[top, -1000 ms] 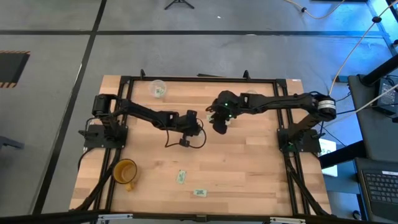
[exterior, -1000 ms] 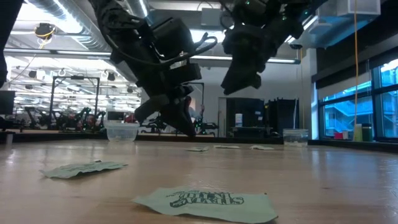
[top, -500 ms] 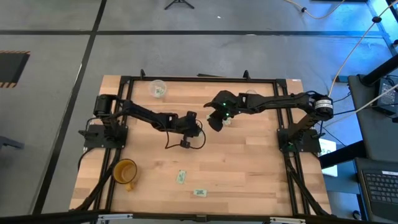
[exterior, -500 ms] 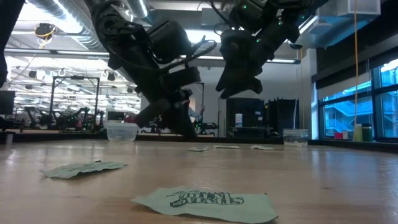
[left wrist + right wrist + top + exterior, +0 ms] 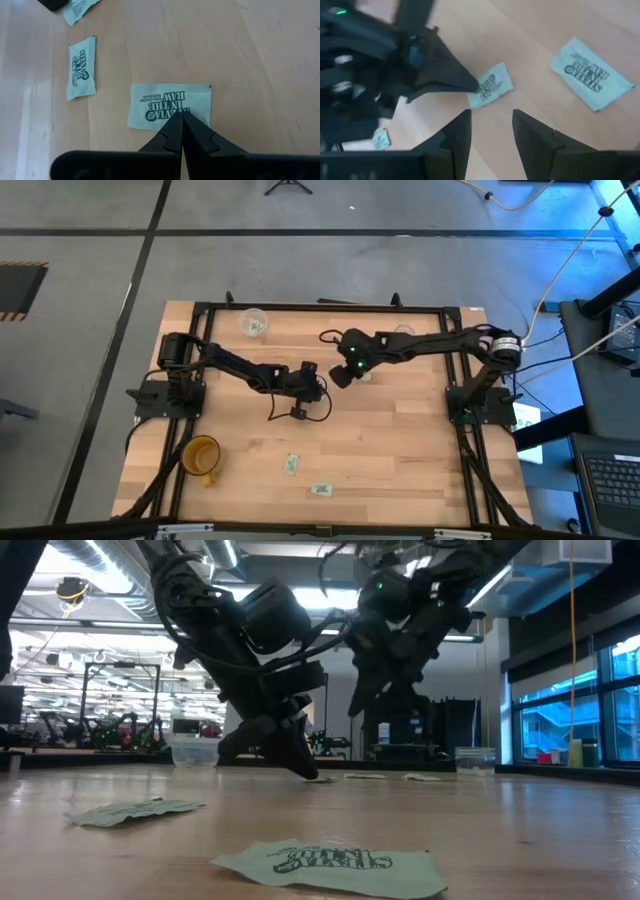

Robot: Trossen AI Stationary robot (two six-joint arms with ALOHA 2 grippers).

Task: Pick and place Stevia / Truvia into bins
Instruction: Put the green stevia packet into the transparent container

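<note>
My left gripper [image 5: 181, 116] is shut, its tips down on a whitish, green-printed Stevia sachet [image 5: 167, 102] lying flat mid-table. In the low view the left gripper [image 5: 308, 770] reaches the tabletop. My right gripper [image 5: 490, 131] is open and hovers close by, above the table [image 5: 385, 690]; it touches nothing. More sachets lie flat: one beside the first [image 5: 81, 74], another [image 5: 592, 75] and two near the table's near edge [image 5: 292, 464] [image 5: 320, 490]. The cloudy cup [image 5: 253, 323] and the clear cup [image 5: 403, 332] stand at the far edge. My left gripper touches the sachet with its shut fingertips [image 5: 176, 125] at the middle of one long edge [image 5: 165, 120], slanting down from above. The sachet lies flat on the table, not creased. Whether any paper sits between the tips, I cannot tell.
A yellow-orange mug [image 5: 200, 455] stands near the table's near left corner. The two arms' grippers are close together mid-table. A black frame [image 5: 320, 307] runs round the table's edges. Bare wood lies toward the right and the near middle.
My left gripper has gone down until its tips meet the table at the sachet. My right gripper has come down, staying above the table. The sachets have kept their places.
</note>
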